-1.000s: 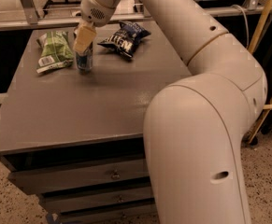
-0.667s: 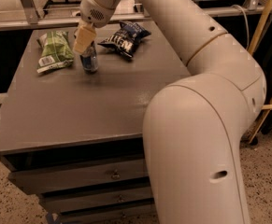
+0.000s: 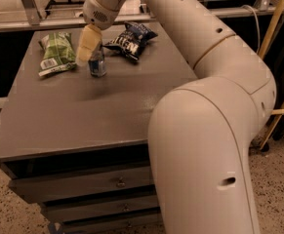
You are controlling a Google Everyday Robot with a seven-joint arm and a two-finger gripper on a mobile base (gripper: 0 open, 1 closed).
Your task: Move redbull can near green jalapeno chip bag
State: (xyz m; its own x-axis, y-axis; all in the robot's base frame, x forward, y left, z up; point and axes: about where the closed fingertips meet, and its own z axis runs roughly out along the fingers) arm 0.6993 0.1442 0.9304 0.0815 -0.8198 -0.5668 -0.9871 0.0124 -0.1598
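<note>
Placement seems nearly done upper left: slim silver-blue redbull can (image 3: 97, 65) stands near light green jalapeno chip bag (image 3: 56, 52), cream gripper (image 3: 88, 52) at can, hold unclear.

No text was legible; white print on the blue bag (image 3: 129, 42) was unreadable, with the gripper (image 3: 89, 56) at the can (image 3: 97, 66).

You are looking at what seems a lab or workshop: a grey metal drawer cabinet (image 3: 107, 116), a speckled hard floor (image 3: 275, 179) and bare metal framing (image 3: 28, 4) behind. The cream gripper (image 3: 89, 45) hangs over the cabinet's far-left top.
</note>
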